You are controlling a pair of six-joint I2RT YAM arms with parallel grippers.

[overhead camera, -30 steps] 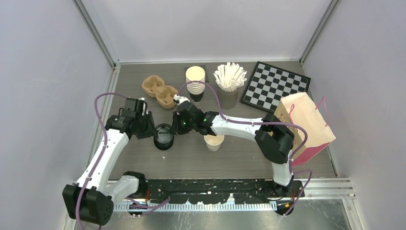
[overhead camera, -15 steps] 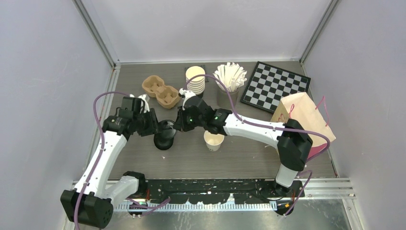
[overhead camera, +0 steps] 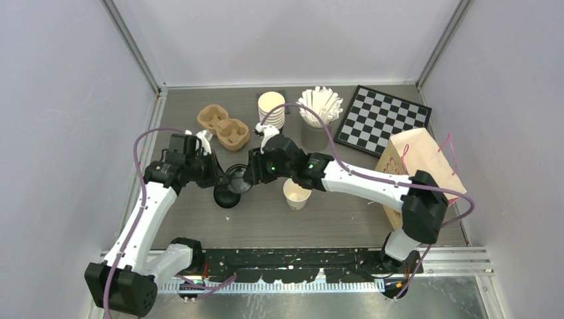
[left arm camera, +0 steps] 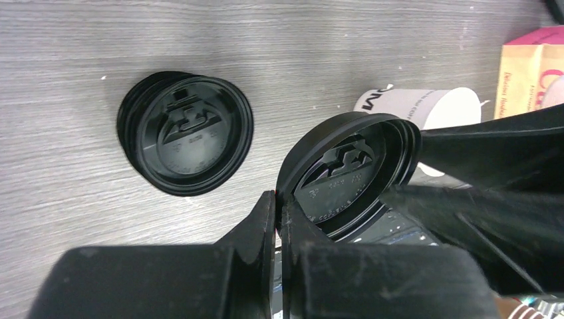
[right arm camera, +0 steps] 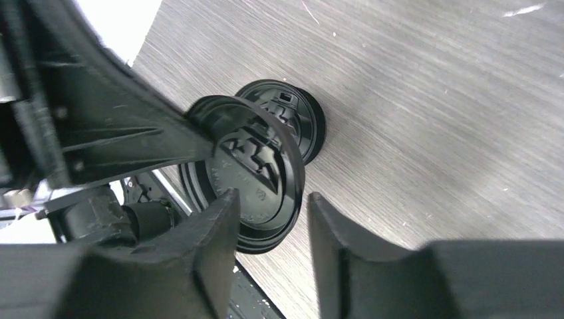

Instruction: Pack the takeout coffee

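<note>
On the worktop [overhead camera: 332,219], a lidless paper cup [overhead camera: 296,193] stood just right of both arms' tips, and a stack of black lids [left arm camera: 186,133] lay nearby. The left fingers [left arm camera: 276,206] were clamped together on the rim of one black lid [left arm camera: 346,166]. The right fingers [overhead camera: 247,177] stood apart on either side of it.

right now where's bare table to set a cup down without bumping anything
The near strip between the open cup and the front rail is bare, as is the back-left corner beside the cup carrier. Crowded around the lid stack and the cup stack.
</note>
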